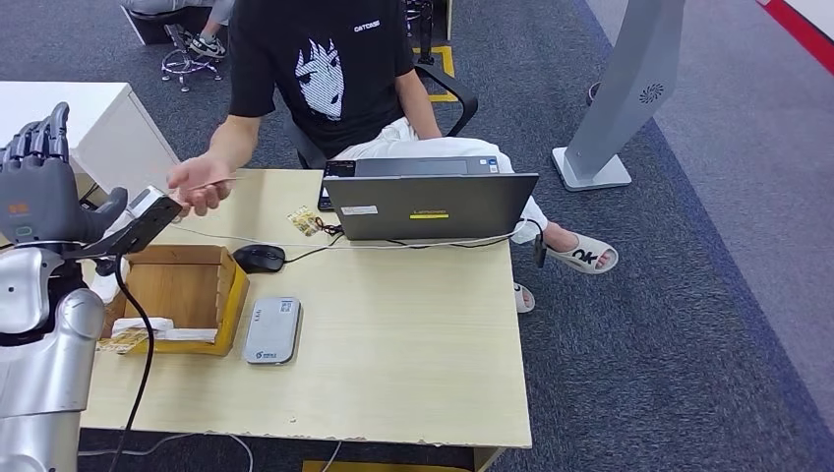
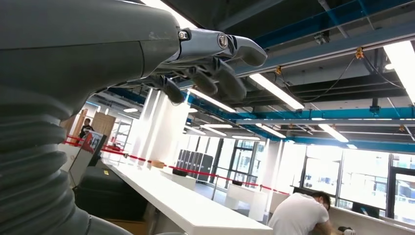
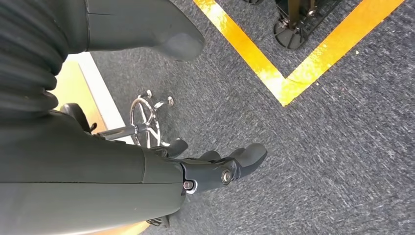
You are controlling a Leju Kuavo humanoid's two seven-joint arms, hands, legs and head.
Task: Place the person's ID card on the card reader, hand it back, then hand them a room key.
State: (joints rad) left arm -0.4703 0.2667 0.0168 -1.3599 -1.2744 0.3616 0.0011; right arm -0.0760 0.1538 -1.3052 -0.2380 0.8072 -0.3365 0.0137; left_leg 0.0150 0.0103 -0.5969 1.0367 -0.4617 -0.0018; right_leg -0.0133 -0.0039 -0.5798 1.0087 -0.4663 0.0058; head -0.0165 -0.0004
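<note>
Silver left arm (image 1: pixel 39 364) with black cable, grey ribbed wrist cover, dark fingers (image 2: pixel 215 81).

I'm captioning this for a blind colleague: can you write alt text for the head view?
A seated person's hand holds a card out toward the robot's raised, open left hand over a wooden desk with a laptop, mouse, card reader and cardboard box.

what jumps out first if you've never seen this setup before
The robot's raised left hand, fingers spread, at the desk's left edge, and the person's hand holding a thin card out toward it. Behind sits an open laptop; nearer the robot, a cardboard box beside a grey card reader.
</note>
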